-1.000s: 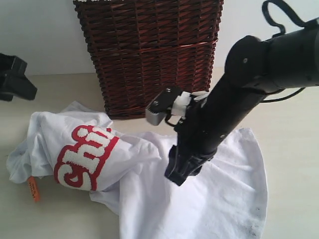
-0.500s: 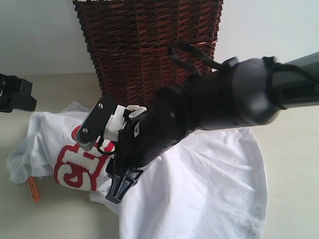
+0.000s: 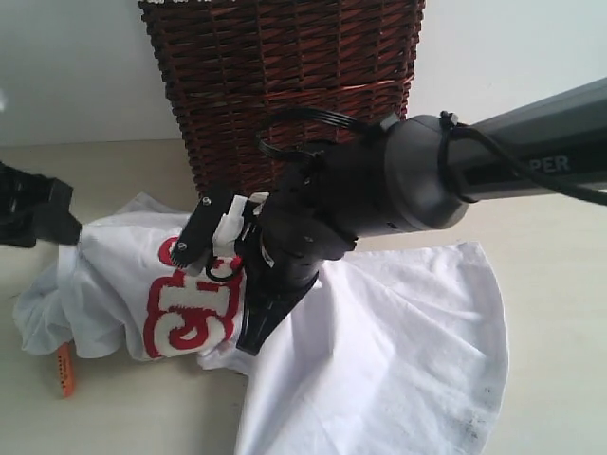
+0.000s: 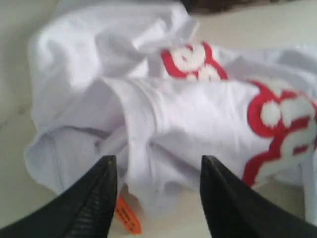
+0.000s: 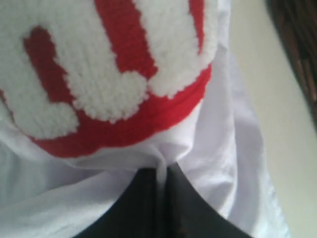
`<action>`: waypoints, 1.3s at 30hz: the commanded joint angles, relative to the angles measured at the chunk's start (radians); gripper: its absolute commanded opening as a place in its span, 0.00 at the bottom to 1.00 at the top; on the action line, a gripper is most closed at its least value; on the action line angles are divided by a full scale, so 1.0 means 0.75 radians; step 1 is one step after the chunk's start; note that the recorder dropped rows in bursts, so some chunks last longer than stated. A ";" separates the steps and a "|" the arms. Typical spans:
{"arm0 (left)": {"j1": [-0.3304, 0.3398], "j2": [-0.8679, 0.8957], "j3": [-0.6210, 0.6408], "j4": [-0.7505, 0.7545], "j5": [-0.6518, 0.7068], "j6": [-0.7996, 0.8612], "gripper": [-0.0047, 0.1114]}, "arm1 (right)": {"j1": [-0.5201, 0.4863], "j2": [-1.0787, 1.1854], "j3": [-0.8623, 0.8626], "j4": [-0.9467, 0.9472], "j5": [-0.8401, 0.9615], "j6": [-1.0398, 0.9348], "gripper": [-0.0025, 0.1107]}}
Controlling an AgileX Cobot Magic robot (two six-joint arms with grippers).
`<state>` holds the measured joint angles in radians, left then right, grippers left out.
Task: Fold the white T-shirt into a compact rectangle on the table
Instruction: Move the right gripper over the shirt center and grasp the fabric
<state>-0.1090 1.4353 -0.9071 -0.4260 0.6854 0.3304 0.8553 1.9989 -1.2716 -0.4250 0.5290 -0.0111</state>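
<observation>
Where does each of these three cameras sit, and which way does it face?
Exterior: off the arms, facing the white T-shirt, the table, the wicker basket; both arms show.
Left wrist: on left arm, past the open left gripper onto crumpled shirt.
Right wrist: on right arm, close on the right gripper pinching cloth by the red-edged letters.
Shared: all show those letters.

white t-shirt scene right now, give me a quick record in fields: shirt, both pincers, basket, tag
shirt: white T-shirt crumpled and unfolded on the table, red-edged letters showing
right pincer: shut, pinching a fold of cloth beside the letters
left pincer: open, hanging above the left side of the shirt
basket: wicker basket standing behind the shirt
tag: orange tag on the table at the shirt's left edge
</observation>
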 commanded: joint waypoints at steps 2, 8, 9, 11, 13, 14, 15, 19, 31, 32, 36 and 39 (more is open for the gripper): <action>-0.104 0.059 0.033 -0.007 0.137 0.089 0.48 | -0.024 -0.086 -0.059 -0.095 0.080 0.063 0.02; -0.179 -0.027 0.031 0.007 0.249 0.110 0.48 | -0.091 -0.174 -0.082 -0.095 0.130 0.082 0.02; -0.185 -0.045 0.042 -0.003 0.267 0.110 0.48 | -0.107 -0.185 -0.082 -0.095 0.138 0.088 0.02; -0.207 -0.067 0.085 -0.012 0.239 0.134 0.48 | -0.133 -0.201 -0.082 -0.069 0.151 0.088 0.02; -0.254 -0.064 0.160 -0.012 0.144 0.183 0.48 | -0.153 -0.204 -0.082 -0.018 0.170 0.037 0.02; -0.280 -0.057 0.202 -0.012 0.087 0.220 0.48 | -0.153 -0.204 -0.082 -0.003 0.173 0.015 0.02; -0.313 -0.043 0.242 -0.012 0.008 0.265 0.48 | -0.153 -0.204 -0.082 0.013 0.177 -0.012 0.02; -0.421 0.063 0.325 -0.028 -0.282 0.279 0.49 | -0.149 -0.204 -0.082 0.118 0.145 -0.095 0.02; -0.478 0.384 0.320 -0.135 -0.704 0.188 0.24 | -0.149 -0.204 -0.082 0.144 0.194 -0.124 0.26; -0.474 0.373 0.313 -0.132 -0.678 0.188 0.13 | -0.149 -0.209 -0.082 0.133 0.201 -0.124 0.28; -0.440 0.289 0.223 -0.136 -0.433 0.182 0.04 | -0.149 -0.248 -0.082 0.167 0.229 -0.163 0.33; -0.385 0.192 0.105 -0.144 -0.160 0.182 0.04 | -0.149 -0.278 -0.082 0.320 0.305 -0.317 0.34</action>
<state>-0.4290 1.6443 -0.7587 -0.5280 0.4091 0.4779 0.7452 1.8187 -1.3260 -0.2782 0.7090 -0.1462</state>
